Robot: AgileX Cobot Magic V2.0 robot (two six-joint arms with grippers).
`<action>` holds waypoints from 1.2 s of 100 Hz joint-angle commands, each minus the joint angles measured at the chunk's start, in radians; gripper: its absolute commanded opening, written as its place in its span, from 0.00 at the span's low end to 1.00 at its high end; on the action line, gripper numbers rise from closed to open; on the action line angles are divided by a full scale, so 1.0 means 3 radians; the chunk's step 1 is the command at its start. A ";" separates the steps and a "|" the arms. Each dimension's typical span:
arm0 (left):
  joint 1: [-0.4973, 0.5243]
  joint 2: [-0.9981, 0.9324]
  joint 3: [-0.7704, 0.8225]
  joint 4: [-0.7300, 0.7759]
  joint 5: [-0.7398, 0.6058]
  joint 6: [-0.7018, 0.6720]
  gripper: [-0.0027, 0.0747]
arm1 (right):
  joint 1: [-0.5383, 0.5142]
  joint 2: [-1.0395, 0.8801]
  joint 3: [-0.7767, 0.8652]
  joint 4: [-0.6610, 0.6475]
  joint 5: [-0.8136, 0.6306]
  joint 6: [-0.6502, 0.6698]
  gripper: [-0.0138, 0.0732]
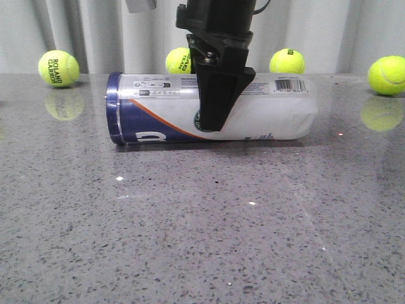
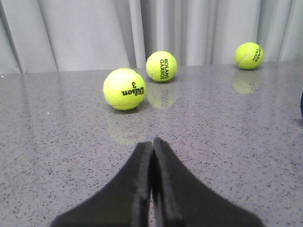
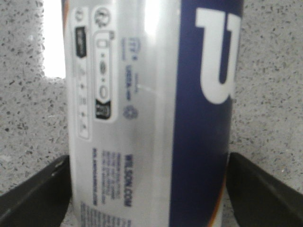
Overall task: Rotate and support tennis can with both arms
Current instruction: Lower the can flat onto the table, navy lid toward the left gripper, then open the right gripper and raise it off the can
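The tennis can (image 1: 158, 104) lies on its side on the grey table, its navy rim to the left and its barcode up at the right end. My right gripper (image 1: 214, 123) comes down from above onto its middle. In the right wrist view the tennis can (image 3: 151, 118) fills the gap and both black fingers (image 3: 42, 189) press its sides, so the gripper is shut on it. My left gripper (image 2: 152, 142) shows only in the left wrist view, shut and empty, low over bare table and away from the can.
Several yellow-green tennis balls stand along the back by the curtain: far left (image 1: 59, 68), behind the can (image 1: 179, 61), right of the arm (image 1: 286, 61), far right (image 1: 386, 75). A Wilson ball (image 2: 124, 89) lies ahead of the left gripper, with others behind it (image 2: 161, 66).
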 commanded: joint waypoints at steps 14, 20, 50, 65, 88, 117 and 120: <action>0.0003 -0.0112 0.0154 -0.0021 -0.0248 -0.0025 0.01 | 0.0005 -0.0239 -0.0126 0.0036 0.0214 -0.0007 0.90; 0.0003 -0.0112 0.0154 -0.0021 -0.0248 -0.0025 0.01 | 0.0005 -0.0270 -0.0126 0.0036 0.0255 -0.0007 0.90; 0.0003 -0.0112 0.0154 -0.0021 -0.0248 -0.0025 0.01 | 0.0005 -0.0421 -0.0171 0.0029 0.0362 0.0061 0.90; 0.0003 -0.0112 0.0154 -0.0021 -0.0248 -0.0025 0.01 | 0.0005 -0.0501 -0.0171 0.0005 0.0362 0.0291 0.90; 0.0003 -0.0112 0.0154 -0.0021 -0.0248 -0.0025 0.01 | 0.0005 -0.0638 -0.0171 -0.0487 0.0362 0.1667 0.90; 0.0003 -0.0112 0.0154 -0.0021 -0.0248 -0.0025 0.01 | 0.0001 -0.0890 -0.0066 -0.0997 0.0368 0.2942 0.90; 0.0003 -0.0112 0.0154 -0.0021 -0.0248 -0.0025 0.01 | 0.0001 -0.0930 -0.0041 -0.0997 0.0368 0.3010 0.90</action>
